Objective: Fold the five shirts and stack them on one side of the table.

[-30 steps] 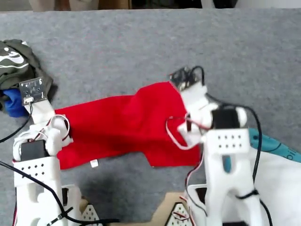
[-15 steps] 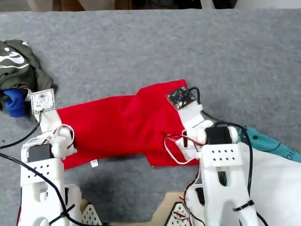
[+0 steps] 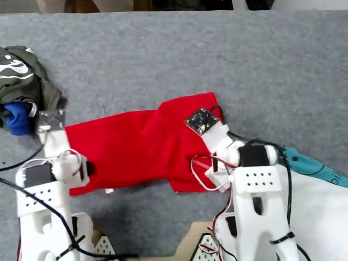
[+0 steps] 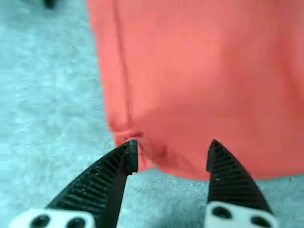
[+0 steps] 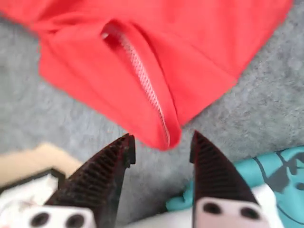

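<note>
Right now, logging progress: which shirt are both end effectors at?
The red shirt, spread mid-table; the olive one lies bunched at the left, the white-and-teal one at the right.

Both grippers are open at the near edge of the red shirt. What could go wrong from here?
The left gripper is over only a corner of the red shirt; it may pinch too little cloth and slip. At the right gripper, the hem gapes open, so it might catch one layer only. The teal shirt lies close by and could be dragged along.
</note>
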Motion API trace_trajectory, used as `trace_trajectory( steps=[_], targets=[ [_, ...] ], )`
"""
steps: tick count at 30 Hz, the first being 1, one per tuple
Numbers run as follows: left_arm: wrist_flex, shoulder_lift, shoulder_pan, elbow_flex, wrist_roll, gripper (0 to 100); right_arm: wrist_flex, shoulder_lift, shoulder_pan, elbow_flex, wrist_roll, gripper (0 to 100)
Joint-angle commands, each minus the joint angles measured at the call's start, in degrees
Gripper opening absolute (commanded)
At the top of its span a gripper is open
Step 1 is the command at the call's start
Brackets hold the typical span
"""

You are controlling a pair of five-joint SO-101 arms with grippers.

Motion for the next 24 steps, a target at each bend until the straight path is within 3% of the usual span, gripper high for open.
trace_trajectory(
  steps=[1, 3, 5, 6, 8, 15, 24],
  targets=[
    [3.9, -1.0, -4.0, -11.5, -0.2, 25, 6.0, -1.2, 0.4, -9.9, 1.6, 21.6],
    [3.9, -0.9, -5.7, -16.7, 1.4, 22, 7.2, -0.7, 0.4, -15.5, 0.5, 18.2],
    [1.8, -0.3, -5.7, -20.2, 4.7, 14, 6.1, -0.7, 0.0, -19.6, -1.3, 8.0],
    [-1.0, -0.3, -5.3, -20.0, 6.8, 10, 4.4, -0.3, -0.3, -20.9, -1.4, 1.9],
    [-8.9, 0.5, -2.4, -16.6, 10.4, 1, -0.8, 2.0, -1.9, -21.7, -1.3, 2.3],
    [-35.2, 9.5, 5.7, -2.4, 20.6, 2, -17.9, 24.0, -3.8, -24.8, -8.8, 0.5],
    [-37.2, 33.5, 6.4, -13.6, 23.6, 2, -20.1, 56.4, -3.9, -48.7, -11.9, 0.5]
  ],
)
